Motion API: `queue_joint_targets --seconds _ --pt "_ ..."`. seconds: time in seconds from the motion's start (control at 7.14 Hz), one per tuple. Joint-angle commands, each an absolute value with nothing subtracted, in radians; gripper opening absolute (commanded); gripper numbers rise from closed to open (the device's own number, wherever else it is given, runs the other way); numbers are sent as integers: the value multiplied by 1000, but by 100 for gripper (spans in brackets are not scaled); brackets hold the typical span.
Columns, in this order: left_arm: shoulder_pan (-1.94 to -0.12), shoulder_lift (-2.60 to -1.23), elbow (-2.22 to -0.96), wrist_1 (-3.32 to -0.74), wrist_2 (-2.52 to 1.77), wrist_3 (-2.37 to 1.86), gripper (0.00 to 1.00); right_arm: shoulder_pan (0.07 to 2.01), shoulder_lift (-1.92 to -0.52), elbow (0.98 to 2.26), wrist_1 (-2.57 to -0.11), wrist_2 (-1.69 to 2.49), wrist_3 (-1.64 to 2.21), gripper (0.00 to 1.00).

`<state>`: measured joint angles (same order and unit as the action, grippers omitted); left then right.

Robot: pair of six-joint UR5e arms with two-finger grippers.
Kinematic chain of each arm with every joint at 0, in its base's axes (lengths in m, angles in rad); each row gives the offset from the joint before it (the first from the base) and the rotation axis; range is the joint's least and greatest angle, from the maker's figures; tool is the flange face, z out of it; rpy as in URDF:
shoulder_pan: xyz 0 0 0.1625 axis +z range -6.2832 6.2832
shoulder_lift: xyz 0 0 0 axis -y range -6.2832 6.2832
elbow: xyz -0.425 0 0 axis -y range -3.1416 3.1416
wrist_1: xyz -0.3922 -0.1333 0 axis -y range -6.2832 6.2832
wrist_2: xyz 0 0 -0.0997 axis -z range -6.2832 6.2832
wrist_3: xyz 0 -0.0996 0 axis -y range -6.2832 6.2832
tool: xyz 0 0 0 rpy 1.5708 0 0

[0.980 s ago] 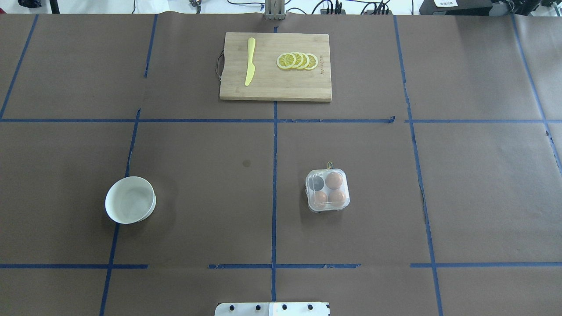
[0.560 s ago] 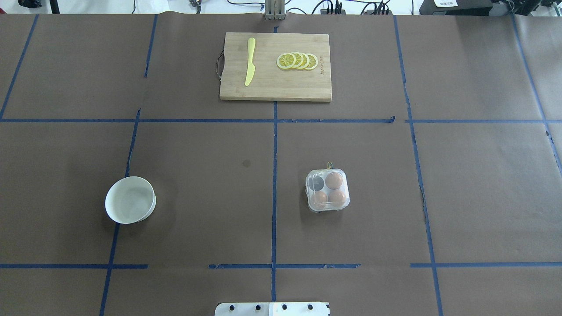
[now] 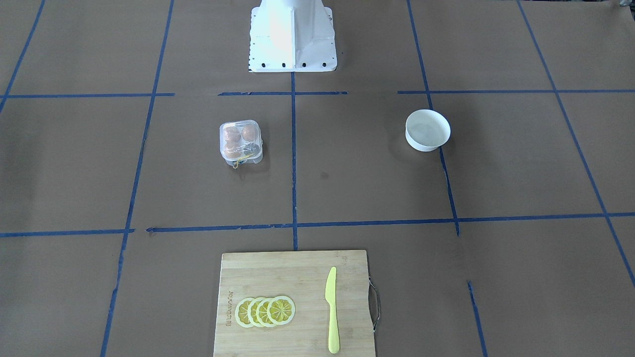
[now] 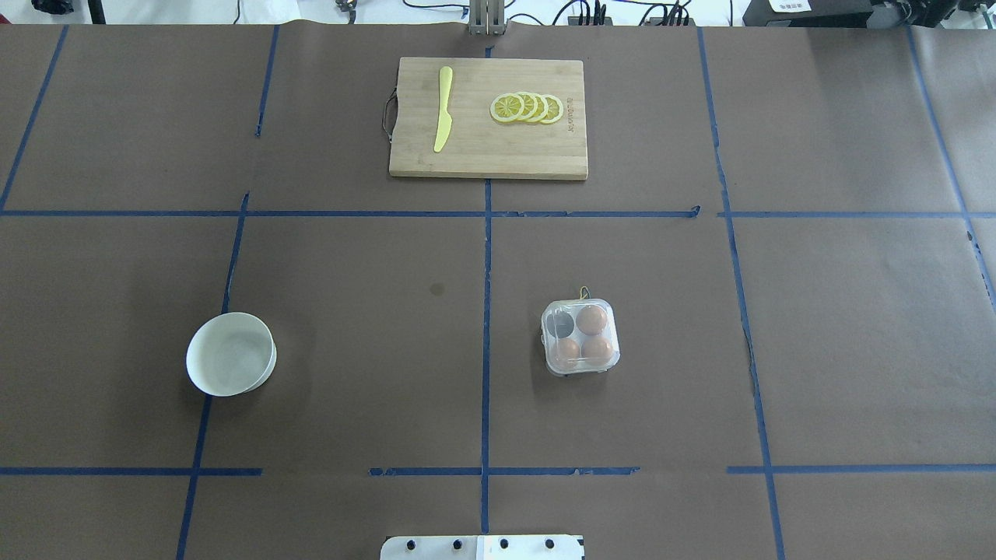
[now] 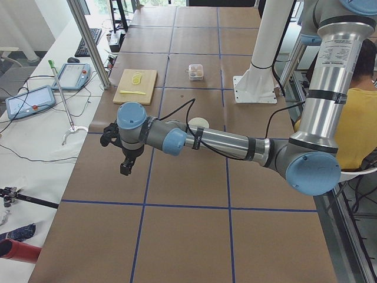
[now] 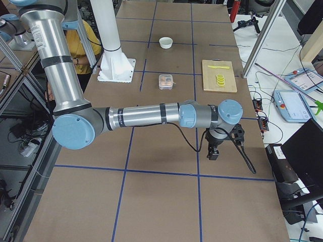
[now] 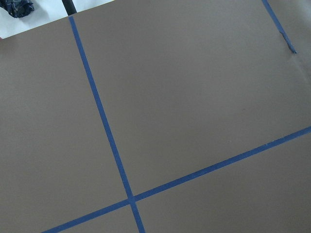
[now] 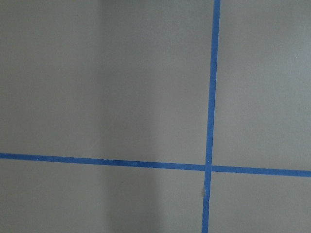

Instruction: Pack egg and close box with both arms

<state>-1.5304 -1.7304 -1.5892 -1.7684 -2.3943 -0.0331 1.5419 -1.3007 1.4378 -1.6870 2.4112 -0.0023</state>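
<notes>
The box (image 4: 581, 338) is a clear plastic carton right of the table's middle line; it also shows in the front view (image 3: 241, 141). Its clear lid looks lowered over the cells. Three brown eggs lie in it, one at the far right cell (image 4: 592, 319) and two in the near cells (image 4: 568, 351); I cannot tell which is the task's egg. The far left cell (image 4: 558, 325) looks dark and empty. The left gripper (image 5: 125, 167) and the right gripper (image 6: 213, 153) hang over opposite table ends, far from the box. I cannot tell whether they are open or shut.
A white bowl (image 4: 231, 364) stands at the near left and looks empty. A wooden cutting board (image 4: 489, 155) at the far middle carries a yellow knife (image 4: 443, 109) and lemon slices (image 4: 527, 107). The white pedestal (image 3: 291, 34) stands at the robot's edge.
</notes>
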Motion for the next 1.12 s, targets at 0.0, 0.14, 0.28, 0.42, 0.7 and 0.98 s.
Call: queue_joint_targets --seconds 0.0,0.14,0.28,0.42,0.7,0.98 --pt "-1526 -1692 -1592 -1770 -2398 -92 100 1539 -1330 1442 -1664 2416 -2 100" --pt "-1526 -1689 -1594 -1770 -2398 -94 100 1520 -1330 1440 -1664 2416 2 100" --pt "-1526 -1689 -1591 -1770 -2396 -97 100 1513 -1327 1446 -1664 2416 15 100" --pt "-1523 -1689 -1588 -1770 -2398 -124 100 1513 -1319 1462 -1663 2416 47 100" --pt "-1520 -1687 -1553 -1782 -2395 -158 100 1512 -1325 1486 -1664 2418 49 100" --pt "-1520 -1690 -1532 -1784 -2390 -153 100 1514 -1324 1548 -1666 2404 49 100"
